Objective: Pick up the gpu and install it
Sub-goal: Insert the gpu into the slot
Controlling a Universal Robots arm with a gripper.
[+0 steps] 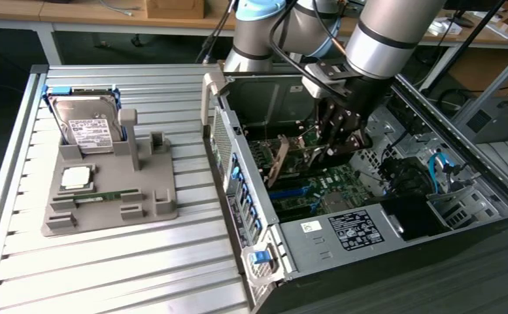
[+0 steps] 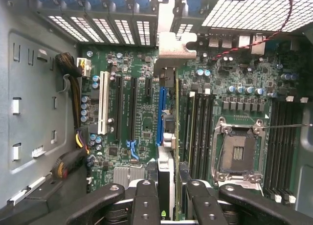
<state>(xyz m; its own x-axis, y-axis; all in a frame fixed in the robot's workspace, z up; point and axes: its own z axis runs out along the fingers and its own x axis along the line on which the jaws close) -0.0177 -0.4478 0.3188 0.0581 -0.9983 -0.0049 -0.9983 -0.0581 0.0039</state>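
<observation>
Your gripper (image 1: 331, 145) is down inside the open computer case (image 1: 463, 170), and it holds the gpu (image 1: 280, 160) edge-on above the motherboard (image 1: 323, 186). In the wrist view the black fingers (image 2: 146, 200) are closed narrow around the card (image 2: 168, 151), which stands upright between them and runs away toward the back wall of the case. The card's silver bracket (image 2: 171, 44) is still short of the slot openings in that wall, and its lower edge is still above the board; the card is not yet in the blue slot (image 2: 160, 115).

On the exterior view's left, well apart from the case, the grey holder (image 1: 114, 196) sits on the slatted table (image 1: 105, 275). It carries 1 hard drive (image 1: 86, 127) standing tilted at the far end, 1 processor (image 1: 76, 175) lying flat, and 1 memory stick (image 1: 97, 195) near the front.
</observation>
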